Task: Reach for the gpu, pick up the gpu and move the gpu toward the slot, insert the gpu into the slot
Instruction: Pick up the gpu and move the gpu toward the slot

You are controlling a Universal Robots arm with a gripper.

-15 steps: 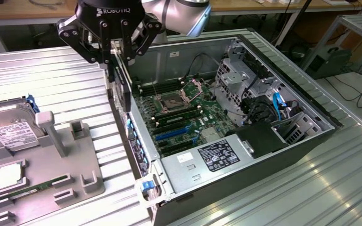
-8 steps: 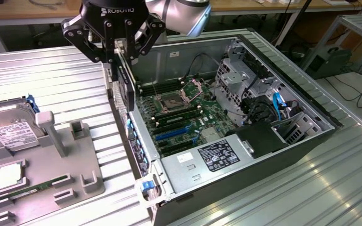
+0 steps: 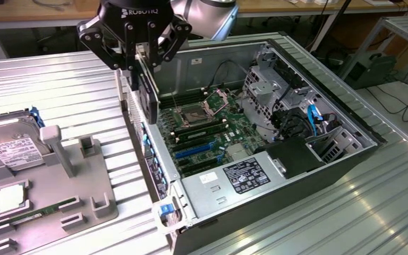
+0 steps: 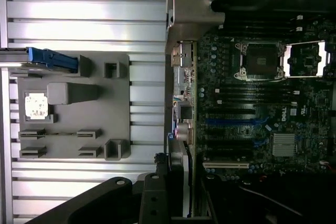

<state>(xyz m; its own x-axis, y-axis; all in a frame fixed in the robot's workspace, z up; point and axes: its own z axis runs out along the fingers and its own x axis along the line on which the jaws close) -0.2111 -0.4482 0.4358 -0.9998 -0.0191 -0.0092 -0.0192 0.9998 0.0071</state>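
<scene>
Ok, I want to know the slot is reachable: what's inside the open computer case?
The green motherboard with the blue slot, a processor socket, drive bays and cables. The gpu, held in the gripper, hides part of the case wall behind it.

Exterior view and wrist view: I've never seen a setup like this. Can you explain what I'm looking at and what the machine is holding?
This is a robot arm working on an opened desktop computer that lies on a ribbed metal table. The exterior view comes from a camera off the arm. The wrist view comes from a camera on the arm itself, looking down. The black claw is the end effector. It is shut on a thin dark graphics card, held on edge above the computer's edge. A long blue slot on the green board has nothing in it. Beside the computer, a grey tray carries a hard drive.
</scene>
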